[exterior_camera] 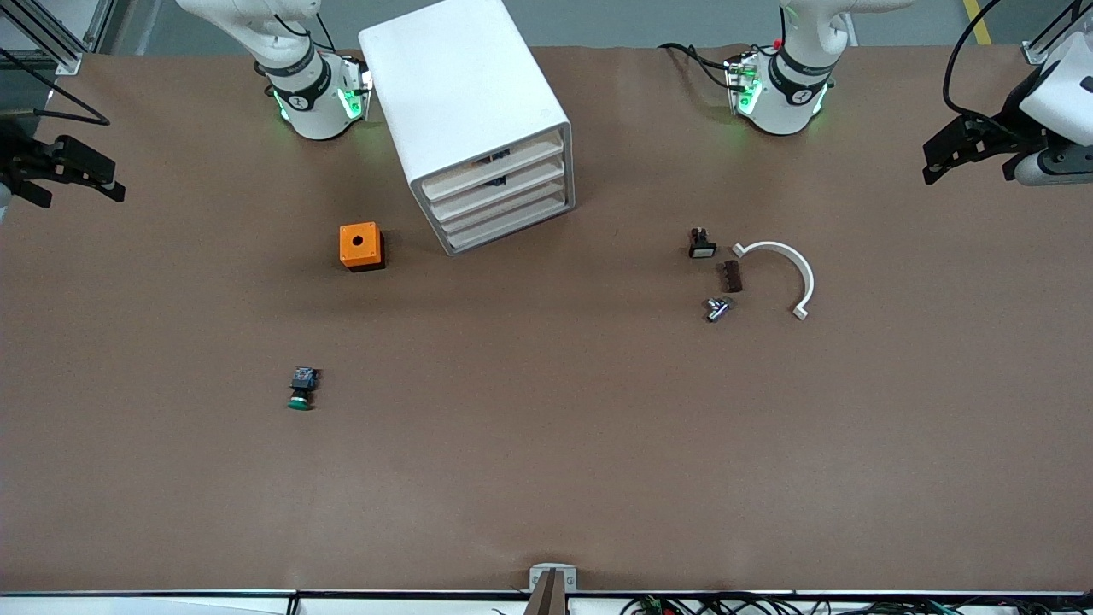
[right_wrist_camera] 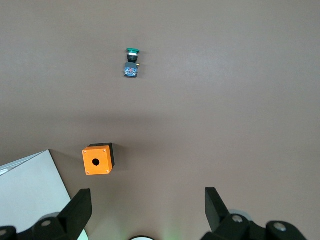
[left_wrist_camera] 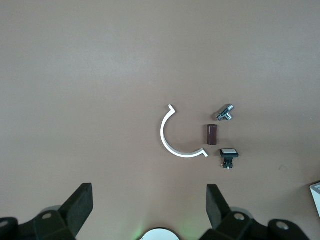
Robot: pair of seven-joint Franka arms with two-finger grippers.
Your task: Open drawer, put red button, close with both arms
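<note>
Both arms wait at the table's ends: left gripper (exterior_camera: pixel 939 162) and right gripper (exterior_camera: pixel 73 175), fingers spread (empty). White drawer unit (exterior_camera: pixel 478 128) stands shut. No red button shows; brown table (exterior_camera: pixel 546 444) lies bare centrally.

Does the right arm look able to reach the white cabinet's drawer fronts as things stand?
Probably yes: right gripper hangs open over its table end; the orange box stands beside the cabinet, clear of its drawer fronts. Left gripper waits, open.

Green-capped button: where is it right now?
Front view: the green-capped button lies toward the right arm's end of the table, nearer the camera than the orange box.
</note>
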